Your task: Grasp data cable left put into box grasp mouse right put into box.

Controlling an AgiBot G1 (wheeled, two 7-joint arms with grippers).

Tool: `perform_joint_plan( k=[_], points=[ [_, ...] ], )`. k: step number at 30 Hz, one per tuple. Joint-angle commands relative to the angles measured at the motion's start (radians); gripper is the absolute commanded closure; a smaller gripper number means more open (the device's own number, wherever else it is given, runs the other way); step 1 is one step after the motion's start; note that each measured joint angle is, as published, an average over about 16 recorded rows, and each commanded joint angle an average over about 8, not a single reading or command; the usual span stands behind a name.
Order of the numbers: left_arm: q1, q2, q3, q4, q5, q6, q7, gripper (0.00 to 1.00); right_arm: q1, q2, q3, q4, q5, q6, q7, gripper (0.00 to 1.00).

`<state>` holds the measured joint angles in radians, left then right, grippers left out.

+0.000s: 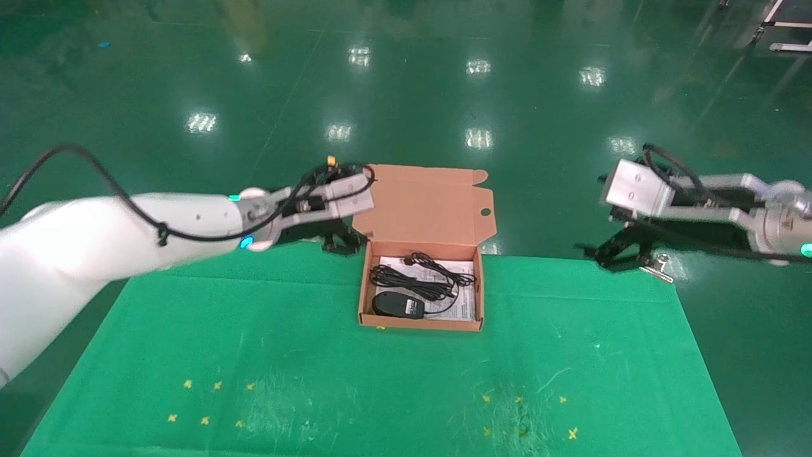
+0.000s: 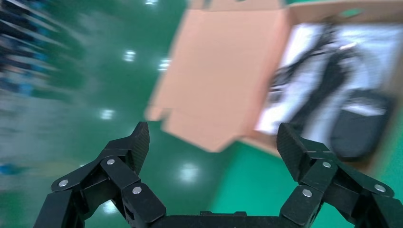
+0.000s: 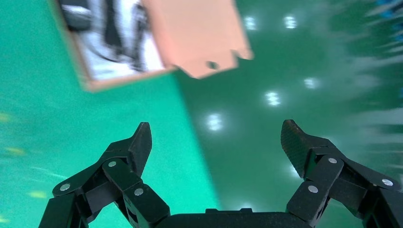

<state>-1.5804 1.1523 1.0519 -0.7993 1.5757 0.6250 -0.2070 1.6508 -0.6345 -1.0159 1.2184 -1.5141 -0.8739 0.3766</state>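
The orange-brown box stands open at the table's far middle, its flap lid raised behind it. Inside, on white paper, lie the black data cable and, in front of it, the black mouse. My left gripper is open and empty, just left of the box's far corner at the table's back edge. My right gripper is open and empty, off to the right by the table's far right edge. The box shows in the left wrist view and the right wrist view.
The green table cloth carries small yellow cross marks near the front on both sides. A metal clip sits at the table's far right corner. Glossy green floor lies beyond the table.
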Motion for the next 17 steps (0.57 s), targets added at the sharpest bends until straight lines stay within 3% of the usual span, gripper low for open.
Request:
perform_joint_plan(
  k=[1,7,8,15,16,17],
  points=[
    [0.021,-0.022,-0.032,-0.02,-0.035,0.036,0.001,0.0,-0.024,0.001,0.031,0.003,0.033,-0.026,-0.008,0.0],
    [0.083,-0.089,-0.127,-0.08,-0.139,0.143,0.003,0.0,-0.096,0.004,0.123,0.011,0.131,-0.104,-0.031,0.0],
    [0.093,-0.1,-0.142,-0.089,-0.156,0.16,0.004,0.06,-0.108,0.004,0.138,0.012,0.147,-0.116,-0.035,0.0],
    [0.161,-0.172,-0.245,-0.154,-0.269,0.277,0.006,0.07,-0.186,0.008,0.238,0.021,0.253,-0.201,-0.061,0.0],
    [0.166,-0.177,-0.253,-0.159,-0.277,0.285,0.006,0.0,-0.192,0.008,0.245,0.022,0.261,-0.207,-0.063,0.0],
    [0.171,-0.183,-0.261,-0.164,-0.286,0.294,0.007,0.0,-0.198,0.008,0.253,0.023,0.269,-0.214,-0.065,0.0]
  ],
)
